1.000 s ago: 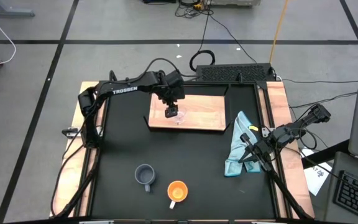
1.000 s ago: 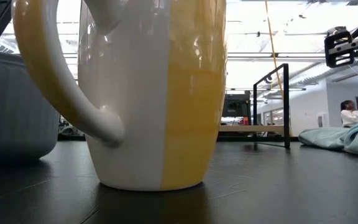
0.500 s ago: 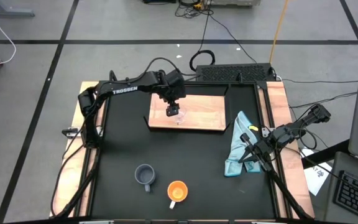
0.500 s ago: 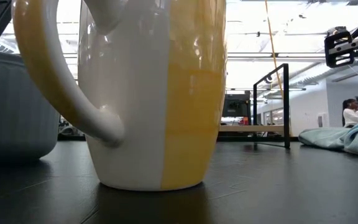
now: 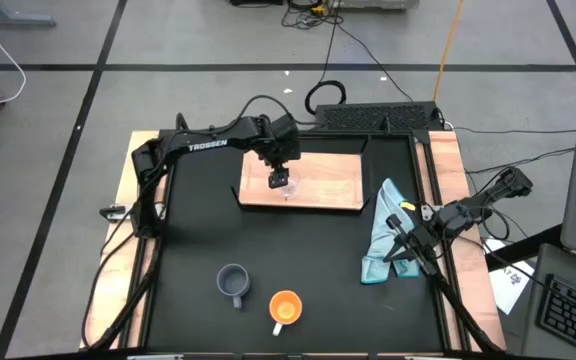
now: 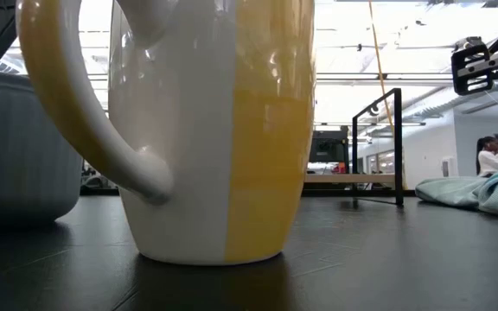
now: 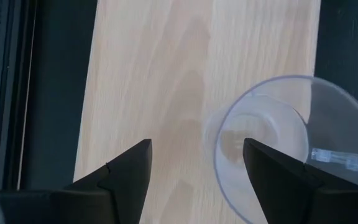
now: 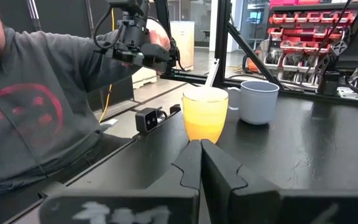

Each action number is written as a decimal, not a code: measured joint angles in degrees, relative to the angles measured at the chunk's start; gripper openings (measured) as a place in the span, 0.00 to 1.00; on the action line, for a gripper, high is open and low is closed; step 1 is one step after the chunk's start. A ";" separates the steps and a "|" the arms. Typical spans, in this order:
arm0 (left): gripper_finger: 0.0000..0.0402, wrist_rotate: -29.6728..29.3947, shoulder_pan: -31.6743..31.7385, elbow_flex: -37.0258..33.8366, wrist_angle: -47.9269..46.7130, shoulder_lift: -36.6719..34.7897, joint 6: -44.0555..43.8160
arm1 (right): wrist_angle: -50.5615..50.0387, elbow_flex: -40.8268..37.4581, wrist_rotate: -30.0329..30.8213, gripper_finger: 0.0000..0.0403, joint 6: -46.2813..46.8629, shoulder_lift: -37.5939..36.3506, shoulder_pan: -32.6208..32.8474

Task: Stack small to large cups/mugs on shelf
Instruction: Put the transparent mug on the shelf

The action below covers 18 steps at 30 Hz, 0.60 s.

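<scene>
Standing empty on the shelf (image 5: pixel 318 180), the clear glass cup (image 7: pixel 272 146)

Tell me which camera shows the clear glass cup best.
The left wrist view: the glass cup fills much of the picture, standing on the shelf beside the left tool, whose fingers are open. The high view shows it only as a faint speck. The low and right wrist views don't show it.

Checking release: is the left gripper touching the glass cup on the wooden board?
Apart. The left wrist view shows the left gripper open, with bare shelf between one finger and the glass cup's rim.
</scene>
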 joint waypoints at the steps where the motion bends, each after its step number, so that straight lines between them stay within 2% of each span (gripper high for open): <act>1: 0.63 -0.01 0.16 0.00 -0.02 0.00 0.00 | 0.00 0.00 -0.03 0.00 -0.02 0.02 0.01; 18: 0.63 0.00 0.16 0.00 -0.18 0.00 0.37 | 0.00 0.00 -0.05 0.00 -0.39 0.02 0.01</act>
